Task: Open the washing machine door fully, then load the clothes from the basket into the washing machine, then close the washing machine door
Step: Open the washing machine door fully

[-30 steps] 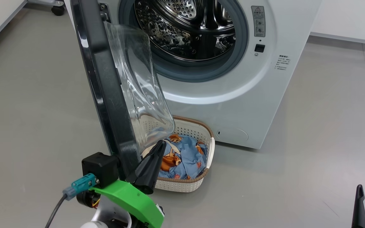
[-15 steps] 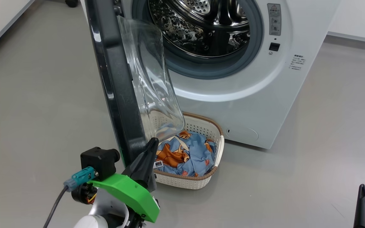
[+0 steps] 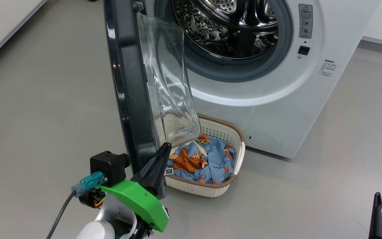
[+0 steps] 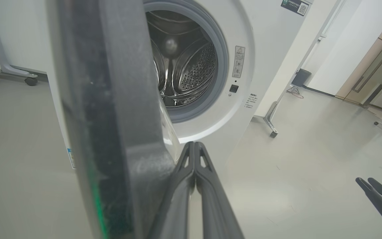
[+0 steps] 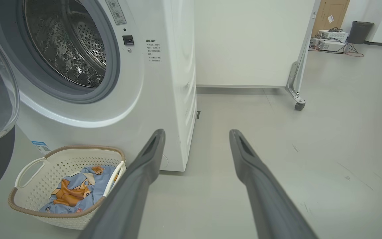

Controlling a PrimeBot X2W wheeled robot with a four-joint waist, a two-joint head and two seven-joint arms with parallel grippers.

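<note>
Left claw [image 3: 166, 145]: fingers pressed together, nothing between them. The tip sits at the lower end of the washing machine door [image 3: 128, 99], on its inner side, where the black rim meets the glass bowl [image 3: 169, 83]. In the left wrist view the fingers run right alongside the rim. I cannot tell whether they touch it.

The door stands open, swung out to the left of the opening and roughly edge-on to my head view. Its glass bowl bulges toward the machine.

Washing machine [image 3: 277, 99]: the mouth is uncovered, with the steel drum [image 3: 230, 30] in plain sight and the grey gasket [image 3: 211, 71] ringing it.

Basket [image 3: 207, 191]: on the floor [image 3: 45, 99] just in front of the foot of the machine, its far-left corner under the glass bowl. The clothes [image 3: 207, 159] lie bunched inside it, blue with orange-brown figures, below the brown rim.

Right claw [image 5: 196, 132]: fingers spread wide, gripping nothing. It hangs low over the floor to the right, well apart from the basket and the door. Its wrist view looks past the machine's front corner, with the basket at lower left.
</note>
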